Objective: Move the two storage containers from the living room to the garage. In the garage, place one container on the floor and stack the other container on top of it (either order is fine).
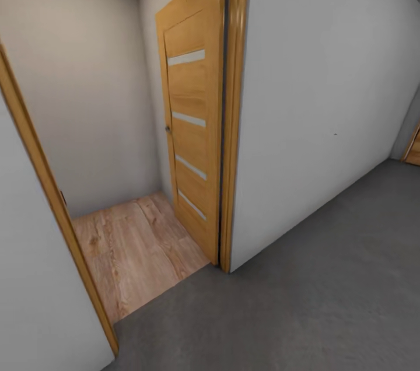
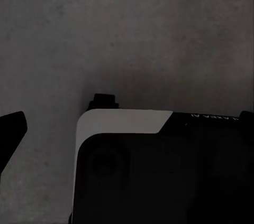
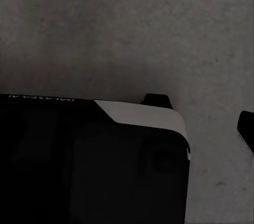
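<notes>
From the head view you are standing on the dark grey concrete floor (image 1: 326, 295) of the garage, facing an open doorway whose wooden panel door (image 1: 192, 126) is swung inward over a patch of light wood-plank floor (image 1: 137, 248); a white wall (image 1: 315, 102) fills the right of the picture and the door frame (image 1: 44, 196) runs down the left edge. Neither storage container appears here, so you cannot say from this view where they lie. In my judgement you are in transit, either heading back through the door for a container or just arriving, and the pictures do not settle which. The left wrist view looks down on the concrete with the robot's dark base (image 2: 159, 171) below it and a black tip, probably one finger of the left gripper (image 2: 11, 129), at the edge; with so little in frame you cannot tell how far its jaws stand apart or whether it carries anything, though nothing orange-red shows. The right wrist view is the mirror of that: the same base and a sliver of the right gripper (image 3: 246, 129) at the edge, its opening likewise impossible to judge. Your next move likely calls for steering the base squarely through the doorway, keeping off the frame and the door's edge.
</notes>
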You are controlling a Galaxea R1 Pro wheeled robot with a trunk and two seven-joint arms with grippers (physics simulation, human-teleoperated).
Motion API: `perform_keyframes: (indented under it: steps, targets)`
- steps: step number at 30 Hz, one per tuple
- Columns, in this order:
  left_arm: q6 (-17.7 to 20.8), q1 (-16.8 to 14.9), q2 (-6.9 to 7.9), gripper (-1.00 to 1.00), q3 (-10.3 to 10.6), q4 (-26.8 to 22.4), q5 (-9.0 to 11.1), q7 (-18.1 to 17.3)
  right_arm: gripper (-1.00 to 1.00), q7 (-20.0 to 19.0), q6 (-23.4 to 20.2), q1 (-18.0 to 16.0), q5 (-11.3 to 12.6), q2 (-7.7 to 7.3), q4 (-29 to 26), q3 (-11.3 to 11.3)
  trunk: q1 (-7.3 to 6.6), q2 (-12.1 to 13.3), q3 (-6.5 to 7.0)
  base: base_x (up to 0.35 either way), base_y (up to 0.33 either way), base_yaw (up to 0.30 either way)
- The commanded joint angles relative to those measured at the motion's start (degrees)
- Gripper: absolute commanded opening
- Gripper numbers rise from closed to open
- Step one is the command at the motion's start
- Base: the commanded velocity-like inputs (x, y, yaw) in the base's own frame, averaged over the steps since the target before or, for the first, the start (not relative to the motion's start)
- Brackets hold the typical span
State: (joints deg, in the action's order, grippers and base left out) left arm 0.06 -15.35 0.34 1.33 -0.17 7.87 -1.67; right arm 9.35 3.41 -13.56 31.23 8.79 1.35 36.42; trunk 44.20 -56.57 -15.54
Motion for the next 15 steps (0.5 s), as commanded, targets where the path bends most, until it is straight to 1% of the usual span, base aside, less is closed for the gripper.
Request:
perform_keyframes:
  steps: [1,15]
  targets:
    - [0.01,-0.03,0.01,1.0,0.17,0.02,0.57,-0.18,1.0,0.06,0.28,-0.06,0.57,0.06,0.14,0.48,0.04,-0.04,-0.07,0.314,0.0,0.0]
    - [-0.06,-0.03,0.07,1.0,0.17,0.0,0.57,-0.18,1.0,0.06,0.23,-0.06,0.74,0.09,0.14,0.5,0.04,-0.04,-0.07,0.32,0.0,0.0]
